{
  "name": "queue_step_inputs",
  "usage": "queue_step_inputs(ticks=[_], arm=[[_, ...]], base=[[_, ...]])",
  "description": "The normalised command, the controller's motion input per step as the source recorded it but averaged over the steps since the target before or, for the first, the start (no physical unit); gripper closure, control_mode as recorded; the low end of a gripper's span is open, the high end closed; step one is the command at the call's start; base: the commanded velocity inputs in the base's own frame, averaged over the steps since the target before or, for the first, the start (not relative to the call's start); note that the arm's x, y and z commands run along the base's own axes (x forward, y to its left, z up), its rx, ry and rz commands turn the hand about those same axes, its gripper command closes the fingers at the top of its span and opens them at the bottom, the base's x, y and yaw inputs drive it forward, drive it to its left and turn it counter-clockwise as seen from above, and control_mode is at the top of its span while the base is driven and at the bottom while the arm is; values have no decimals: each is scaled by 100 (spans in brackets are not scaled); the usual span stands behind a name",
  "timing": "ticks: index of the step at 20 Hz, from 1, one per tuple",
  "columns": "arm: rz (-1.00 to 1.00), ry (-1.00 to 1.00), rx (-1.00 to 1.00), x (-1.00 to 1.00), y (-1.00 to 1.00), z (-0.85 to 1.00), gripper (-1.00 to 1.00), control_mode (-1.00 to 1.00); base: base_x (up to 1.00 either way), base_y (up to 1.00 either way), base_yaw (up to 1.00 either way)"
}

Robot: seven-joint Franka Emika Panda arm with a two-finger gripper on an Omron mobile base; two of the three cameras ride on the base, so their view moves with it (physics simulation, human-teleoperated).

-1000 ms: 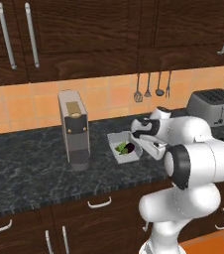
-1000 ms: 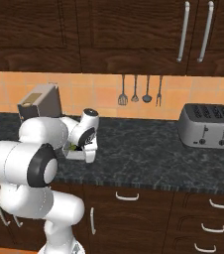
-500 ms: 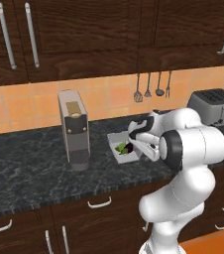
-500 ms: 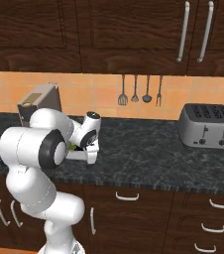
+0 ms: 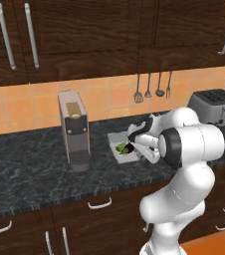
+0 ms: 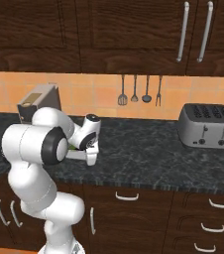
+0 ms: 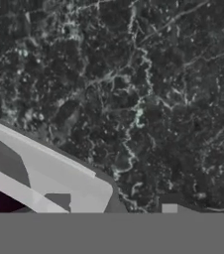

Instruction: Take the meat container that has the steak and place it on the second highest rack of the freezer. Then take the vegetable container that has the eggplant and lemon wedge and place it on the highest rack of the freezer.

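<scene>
container (image 5: 120,149) on counter (image 5: 30,174) | coffee machine (image 5: 74,130) left | toaster (image 5: 215,106) right

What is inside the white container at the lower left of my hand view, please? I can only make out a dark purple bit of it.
Observer: In the left base view, the container holds a dark eggplant with a green lemon wedge beside it.
Operator: Thank you. What stands near it on the counter?
Observer: A grey coffee machine stands to its left in that view, apart from it.
Operator: And on the other side?
Observer: A silver toaster sits farther along the counter, beyond the hand.
</scene>
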Motion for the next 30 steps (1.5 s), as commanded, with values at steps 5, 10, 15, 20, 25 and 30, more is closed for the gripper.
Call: queue_step_inputs(ticks=[5,10,15,20,25,30], arm=[[-2,0,0,0,7,-3,100,-100],[3,0,0,0,1,7,100,-100],[13,-12,0,-25,-7,59,100,-100],[27,-16,3,-55,-47,99,100,-100],[47,-21,-1,-66,-59,100,100,-100],[47,-10,-28,-97,-34,100,100,-100]], base=[[0,0,0],[0,0,0],[0,0,0],[0,0,0],[0,0,0],[0,0,0]])
